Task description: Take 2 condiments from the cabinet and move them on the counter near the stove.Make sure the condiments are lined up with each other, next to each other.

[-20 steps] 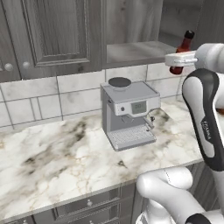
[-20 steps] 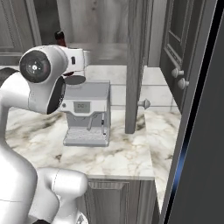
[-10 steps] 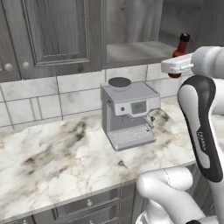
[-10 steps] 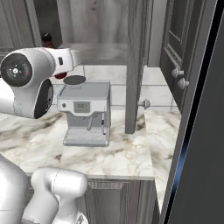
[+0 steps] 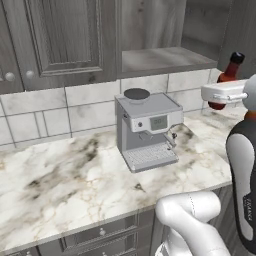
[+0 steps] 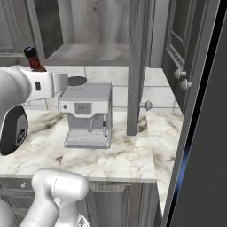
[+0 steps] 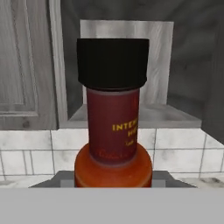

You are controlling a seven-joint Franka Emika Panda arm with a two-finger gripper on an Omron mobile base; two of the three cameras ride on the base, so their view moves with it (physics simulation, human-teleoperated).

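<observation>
the dark red sauce bottle (image 7: 113, 118) was out of the cabinet (image 5: 65, 40), carried upright above the marble desk (image 5: 65, 185) beside the coffee machine (image 5: 147, 127). the jaws appeared closed on it, fingertips hidden. placement near the stove remained; no condiment remained in the cabinet.

Dark red sauce bottle (image 7: 113, 131) close up, black cap, upright, open cabinet shelf (image 7: 175, 116) behind
</observation>
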